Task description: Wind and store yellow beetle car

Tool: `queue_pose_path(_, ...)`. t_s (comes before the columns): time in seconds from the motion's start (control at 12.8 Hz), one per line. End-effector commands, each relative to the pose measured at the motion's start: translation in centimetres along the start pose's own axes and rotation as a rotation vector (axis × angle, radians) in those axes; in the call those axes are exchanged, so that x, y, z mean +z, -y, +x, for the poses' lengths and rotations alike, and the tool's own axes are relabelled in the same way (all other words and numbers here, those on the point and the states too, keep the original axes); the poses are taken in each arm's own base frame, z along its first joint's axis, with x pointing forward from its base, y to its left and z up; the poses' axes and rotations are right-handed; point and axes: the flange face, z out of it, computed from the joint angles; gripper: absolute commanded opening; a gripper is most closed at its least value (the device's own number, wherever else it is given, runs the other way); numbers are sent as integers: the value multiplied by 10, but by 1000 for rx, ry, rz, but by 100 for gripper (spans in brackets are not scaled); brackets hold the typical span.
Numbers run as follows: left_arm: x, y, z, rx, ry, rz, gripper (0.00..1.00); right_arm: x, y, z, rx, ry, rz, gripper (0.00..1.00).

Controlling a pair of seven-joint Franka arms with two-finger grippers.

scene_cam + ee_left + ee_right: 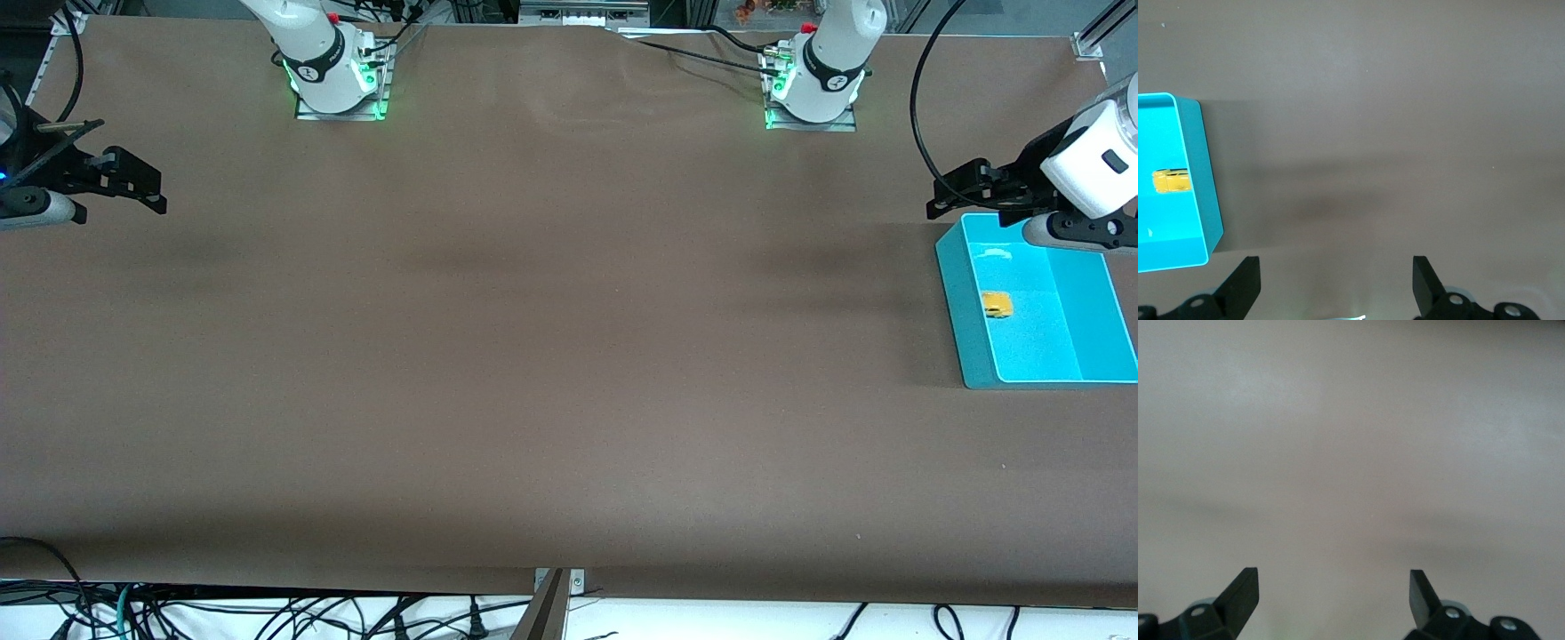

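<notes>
The yellow beetle car [997,305] [1171,181] lies on the floor of a turquoise bin [965,307] [1201,173] at the left arm's end of the table. It is tiny, and nothing touches it. My left gripper [942,196] [1336,267] hangs open and empty over the brown table top, just beside the bin's corner. At the right arm's end, my right gripper [158,197] [1333,580] waits open over bare table, with nothing between its fingers.
A brown mat [551,356] covers the whole table. The two arm bases [336,84] [813,93] stand along the edge farthest from the front camera. Cables [267,613] hang below the nearest edge, and a black cable [925,133] loops near the left arm.
</notes>
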Motion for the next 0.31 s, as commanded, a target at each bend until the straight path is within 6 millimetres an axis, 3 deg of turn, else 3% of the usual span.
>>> queue_pose_path(0.0,-3,0,5,-10,7,16,100,-11,1,5,-16,-16,7,100)
queue_pose_path(0.23,-10,-2,5,-5,-8,17,100,-9,1,4,-14,-9,10,100)
